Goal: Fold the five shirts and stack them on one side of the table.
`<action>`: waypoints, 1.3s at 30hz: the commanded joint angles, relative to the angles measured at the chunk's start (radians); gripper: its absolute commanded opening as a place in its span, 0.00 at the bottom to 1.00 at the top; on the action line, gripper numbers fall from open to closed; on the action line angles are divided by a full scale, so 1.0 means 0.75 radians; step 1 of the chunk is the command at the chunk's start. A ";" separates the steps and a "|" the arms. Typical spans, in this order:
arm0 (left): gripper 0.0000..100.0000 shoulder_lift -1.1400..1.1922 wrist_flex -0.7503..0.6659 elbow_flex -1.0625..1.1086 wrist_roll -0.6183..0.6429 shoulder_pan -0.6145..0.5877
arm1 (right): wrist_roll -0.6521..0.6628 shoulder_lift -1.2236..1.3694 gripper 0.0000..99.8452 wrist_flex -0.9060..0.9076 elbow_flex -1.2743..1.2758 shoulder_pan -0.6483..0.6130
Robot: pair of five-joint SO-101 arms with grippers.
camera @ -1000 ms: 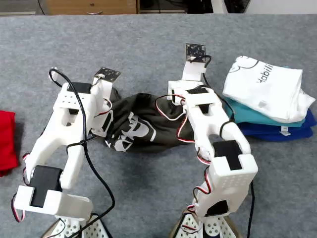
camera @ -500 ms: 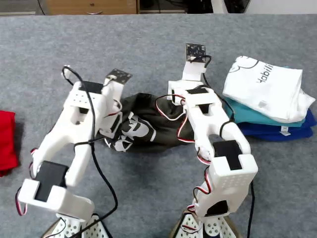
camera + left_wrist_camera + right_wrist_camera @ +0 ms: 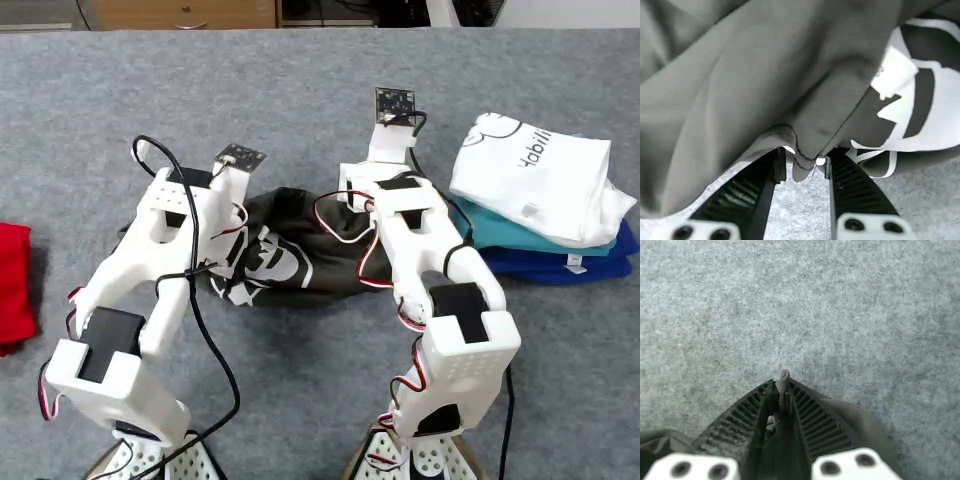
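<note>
A crumpled black shirt [image 3: 300, 255] with a white skull print lies between the two arms on the grey table [image 3: 300, 90]. My left gripper [image 3: 802, 157] is open at the shirt's left edge, and a fold of the dark hem [image 3: 765, 75] hangs between its fingertips. Over bare table surface, my right gripper [image 3: 782, 385] is shut on a pinch of the black shirt [image 3: 850, 415] at its right edge. At the right side sits a folded stack: a white shirt [image 3: 530, 180] on a teal one [image 3: 500, 232] on a blue one [image 3: 570, 262].
A red shirt [image 3: 12, 280] lies at the table's left edge. Wooden furniture [image 3: 180, 12] stands beyond the table's far edge. Cables loop over both arms.
The left arm has swung right, bringing its gripper up against the black shirt's left edge. The right arm and the stack have not moved.
</note>
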 commanded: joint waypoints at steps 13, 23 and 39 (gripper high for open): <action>0.14 0.003 0.358 -0.436 0.006 -0.057 | -0.002 -0.007 0.00 -0.027 -0.075 0.019; 0.14 -0.001 0.102 -0.174 0.012 -0.049 | -0.002 -0.007 0.00 -0.027 -0.075 0.019; 0.14 -0.009 0.180 -0.172 0.088 -0.039 | -0.002 -0.007 0.00 -0.027 -0.075 0.019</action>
